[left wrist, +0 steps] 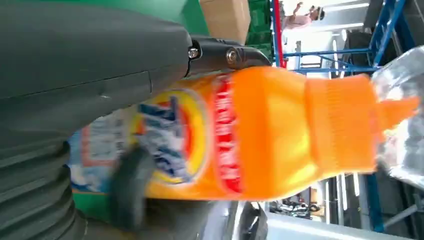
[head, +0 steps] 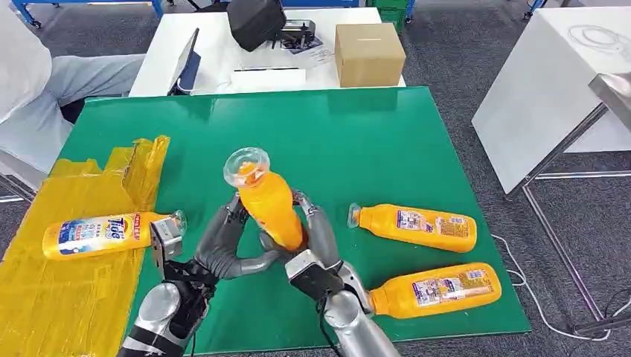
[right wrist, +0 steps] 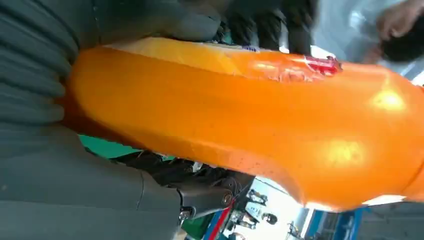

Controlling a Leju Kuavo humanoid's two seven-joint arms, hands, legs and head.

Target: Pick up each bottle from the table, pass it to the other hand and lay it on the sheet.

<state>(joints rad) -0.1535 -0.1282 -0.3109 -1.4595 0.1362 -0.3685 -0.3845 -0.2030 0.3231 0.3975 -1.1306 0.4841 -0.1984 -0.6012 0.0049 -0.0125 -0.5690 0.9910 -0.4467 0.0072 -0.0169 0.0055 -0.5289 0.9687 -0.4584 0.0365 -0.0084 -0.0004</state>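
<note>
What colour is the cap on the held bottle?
Clear cap over an orange spout on the held bottle; left wrist view shows best.

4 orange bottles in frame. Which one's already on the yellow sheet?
The labelled bottle lying on its side on the yellow sheet, at the robot's left. Two others lie on the green table; both hands hold the fourth upright.

Orange bottles [head: 269,204] w/ blue-red labels; yellow sheet [head: 45,297]; green table [head: 357,141].

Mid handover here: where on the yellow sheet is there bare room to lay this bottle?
The yellow sheet is bare in front of the laid bottle, towards the robot, and in a narrower strip behind it, by the crumpled fold. The held bottle, left hand and right hand crowd the middle; two bottles fill the right side.
</note>
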